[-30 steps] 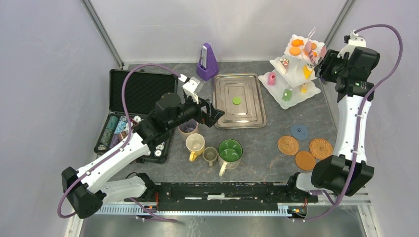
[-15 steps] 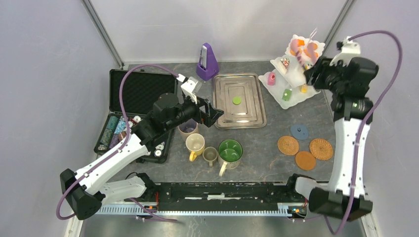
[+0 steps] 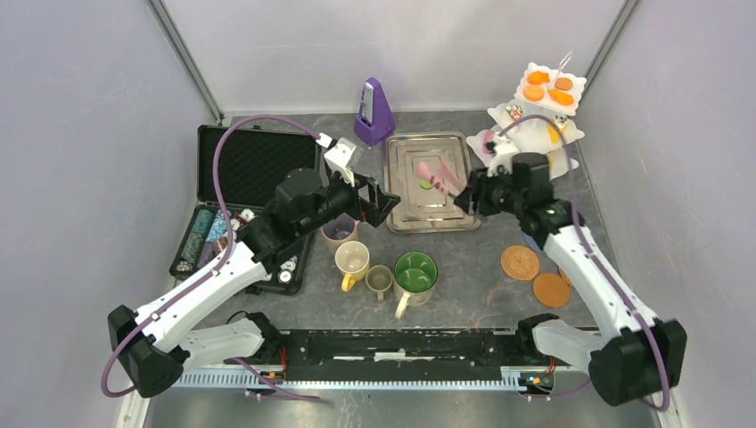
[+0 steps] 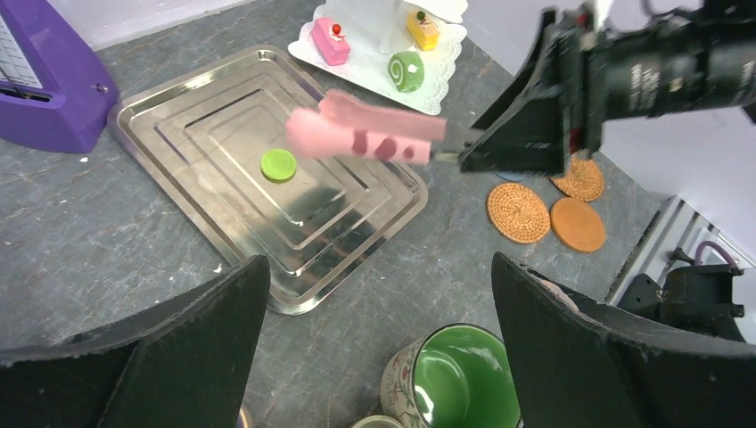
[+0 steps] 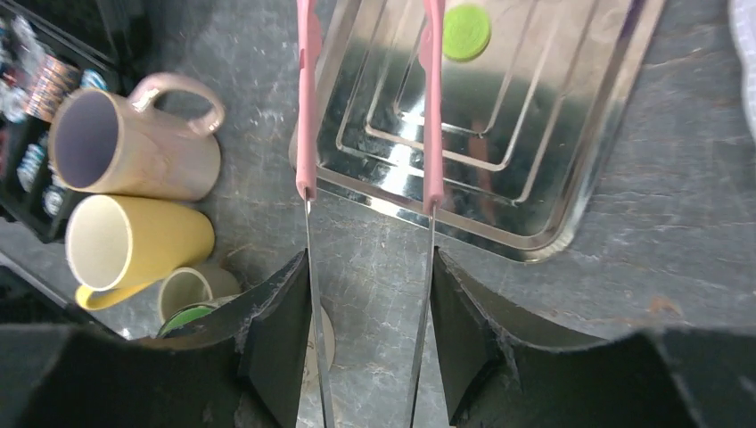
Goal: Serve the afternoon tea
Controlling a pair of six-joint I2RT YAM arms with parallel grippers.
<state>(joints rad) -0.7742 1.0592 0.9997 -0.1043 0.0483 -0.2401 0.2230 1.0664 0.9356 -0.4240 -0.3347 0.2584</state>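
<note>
My right gripper [image 3: 474, 198] is shut on pink tongs [image 3: 437, 176], held over the steel tray [image 3: 401, 223]. In the right wrist view the tongs' arms [image 5: 306, 107] stand apart and empty, near a green pastry [image 5: 467, 31] lying on the tray. My left gripper [image 4: 379, 263] is open and empty, above the table between the tray and the big green mug [image 4: 464, 383]. The mauve mug [image 3: 339, 234], yellow mug [image 3: 352, 260], olive mug [image 3: 380, 281] and green mug [image 3: 414, 272] stand together. The white stand [image 3: 535, 125] holds orange, pink and green pastries. Cork coasters [image 3: 520, 262] lie at the right.
A purple metronome [image 3: 374, 111] stands behind the tray. An open black case [image 3: 254, 165] with striped chips [image 3: 207, 234] lies at the left. A blue flat piece [image 3: 539, 236] sits by the coasters, partly under my right arm.
My right arm has swung from the stand down and left, carrying the pink tongs over the tray. My left arm has hardly moved.
</note>
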